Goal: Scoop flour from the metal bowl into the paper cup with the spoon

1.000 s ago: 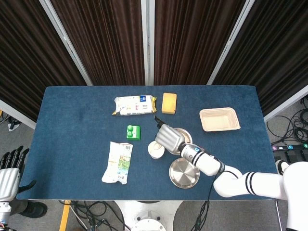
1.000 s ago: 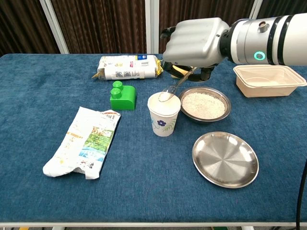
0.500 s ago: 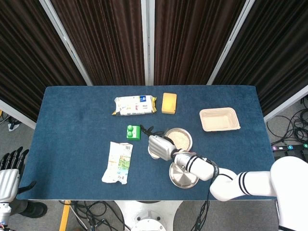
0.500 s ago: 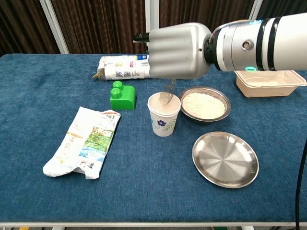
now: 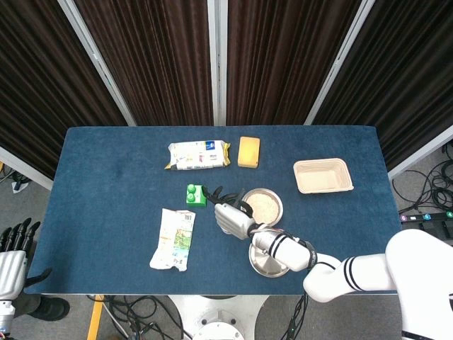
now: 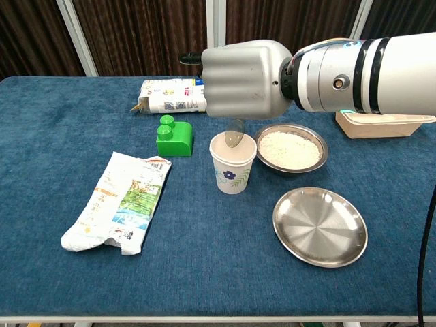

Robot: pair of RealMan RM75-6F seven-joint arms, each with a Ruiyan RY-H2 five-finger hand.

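My right hand (image 6: 245, 80) hovers just above the paper cup (image 6: 233, 169) and holds the spoon. Only the spoon's bowl (image 6: 235, 135) shows, hanging tilted down at the cup's mouth. The white, flower-printed cup stands upright, left of the metal bowl (image 6: 291, 150), which holds white flour. In the head view the right hand (image 5: 231, 216) hides the cup, and the flour bowl (image 5: 265, 205) lies just to its right. My left hand (image 5: 13, 256) is off the table at the bottom left, with its fingers apart and nothing in it.
An empty metal plate (image 6: 320, 226) lies in front of the bowl. A green block (image 6: 174, 137) stands left of the cup and a flat snack packet (image 6: 122, 201) lies further left. Behind are a biscuit pack (image 6: 178, 95), a yellow sponge (image 5: 248, 151) and a beige tray (image 5: 323, 176).
The right hand has moved left from above the bowl to over the cup. The spoon has tipped steeper, so its bowl now points down into the cup's mouth.
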